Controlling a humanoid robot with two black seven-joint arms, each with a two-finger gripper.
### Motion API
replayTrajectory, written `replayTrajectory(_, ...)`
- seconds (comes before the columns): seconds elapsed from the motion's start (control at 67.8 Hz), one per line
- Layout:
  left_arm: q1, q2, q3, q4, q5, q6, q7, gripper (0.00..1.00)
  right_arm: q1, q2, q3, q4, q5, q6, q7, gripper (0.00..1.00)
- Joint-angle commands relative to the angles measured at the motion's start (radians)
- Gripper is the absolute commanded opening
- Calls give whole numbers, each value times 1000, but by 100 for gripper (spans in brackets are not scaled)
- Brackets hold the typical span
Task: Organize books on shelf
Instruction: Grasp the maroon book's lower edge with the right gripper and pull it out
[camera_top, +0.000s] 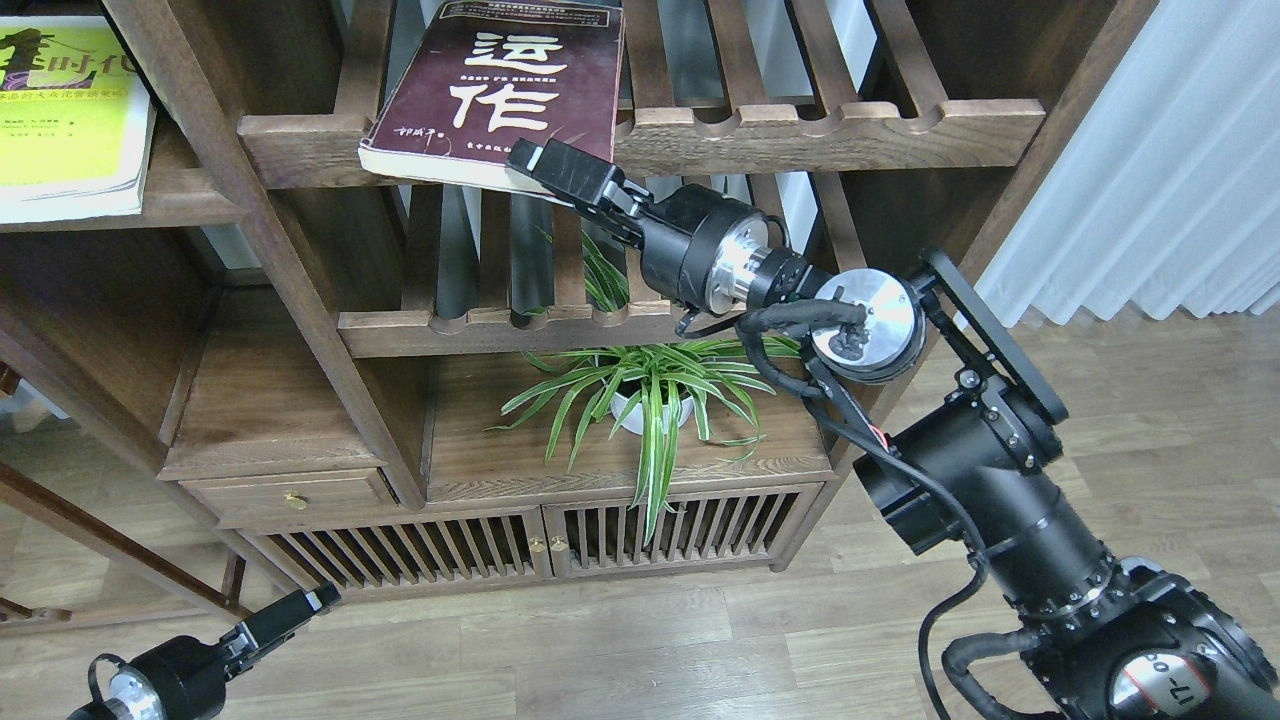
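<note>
Two books (495, 90) (65, 110), one potted plant (650, 395), two door knobs (295, 501).

A potted spider plant (640, 395) is sitting in its white pot on the cabinet's lower board, its striped leaves spilling over the front edge above two slatted doors (545, 545) with small brass knobs. A drawer (290, 495) is staying closed at left. White curtains (1150, 150) are hanging over the wood-plank floor (700, 640).
</note>
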Motion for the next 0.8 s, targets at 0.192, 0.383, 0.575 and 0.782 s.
replayTrajectory(0.192,2,-8,-1,7,2,0,3,100,35,0,0,-30,0,-34,3,90)
replayTrajectory(0.383,2,-9,-1,31,2,0,3,100,69,0,-2,-64,-2,-39,3,91)
replayTrajectory(0.575,0,-14,-1,42,2,0,3,100,118,0,-2,-109,-2,-57,5,91)
replayTrajectory(0.782,0,-29,-1,59,2,0,3,100,140,0,-2,-121,1,-55,3,83)
